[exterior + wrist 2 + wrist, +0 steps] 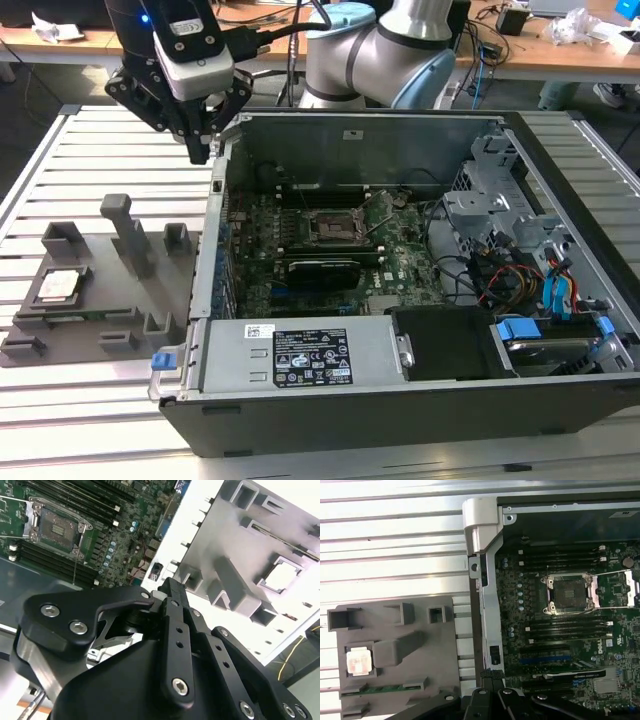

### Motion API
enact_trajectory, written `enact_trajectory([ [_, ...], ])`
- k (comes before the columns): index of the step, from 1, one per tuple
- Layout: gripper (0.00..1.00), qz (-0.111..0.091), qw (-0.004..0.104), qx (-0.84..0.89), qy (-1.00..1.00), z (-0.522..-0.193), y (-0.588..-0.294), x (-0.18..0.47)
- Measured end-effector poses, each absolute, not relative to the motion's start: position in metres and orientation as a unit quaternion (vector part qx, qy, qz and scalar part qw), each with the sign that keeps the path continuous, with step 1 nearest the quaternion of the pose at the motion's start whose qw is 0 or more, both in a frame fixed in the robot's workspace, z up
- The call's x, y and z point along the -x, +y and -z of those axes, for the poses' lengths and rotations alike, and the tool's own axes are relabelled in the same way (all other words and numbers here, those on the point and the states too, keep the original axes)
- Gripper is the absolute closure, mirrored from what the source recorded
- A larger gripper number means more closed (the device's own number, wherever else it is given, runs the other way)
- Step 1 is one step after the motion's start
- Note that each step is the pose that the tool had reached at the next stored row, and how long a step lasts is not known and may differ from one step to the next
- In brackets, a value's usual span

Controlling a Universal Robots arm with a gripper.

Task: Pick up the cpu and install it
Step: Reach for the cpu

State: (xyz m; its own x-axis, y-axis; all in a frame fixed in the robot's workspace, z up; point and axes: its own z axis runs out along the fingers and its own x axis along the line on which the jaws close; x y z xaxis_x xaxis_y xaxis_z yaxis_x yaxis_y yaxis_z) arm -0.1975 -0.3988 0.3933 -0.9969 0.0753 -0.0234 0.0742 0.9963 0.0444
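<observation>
Exterior view: one claw (201, 150), closed and empty, hovers over a corner of the case (350, 140); one cpu (58, 286) lies outside the case.

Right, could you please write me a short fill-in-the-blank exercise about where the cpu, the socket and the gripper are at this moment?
1. The cpu lies in the grey ____, outside the computer case.
2. The socket on the motherboard holds ____ chip.
3. The gripper, shut, hangs by a corner of the case and grips ____.
Missing words: tray; no; nothing.
</observation>
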Motion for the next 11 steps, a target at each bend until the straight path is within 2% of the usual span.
enact_trajectory([
  [11, 0.89, -0.022, 0.013, -0.037, 0.999, -0.3932, -0.3989, 0.2079],
])
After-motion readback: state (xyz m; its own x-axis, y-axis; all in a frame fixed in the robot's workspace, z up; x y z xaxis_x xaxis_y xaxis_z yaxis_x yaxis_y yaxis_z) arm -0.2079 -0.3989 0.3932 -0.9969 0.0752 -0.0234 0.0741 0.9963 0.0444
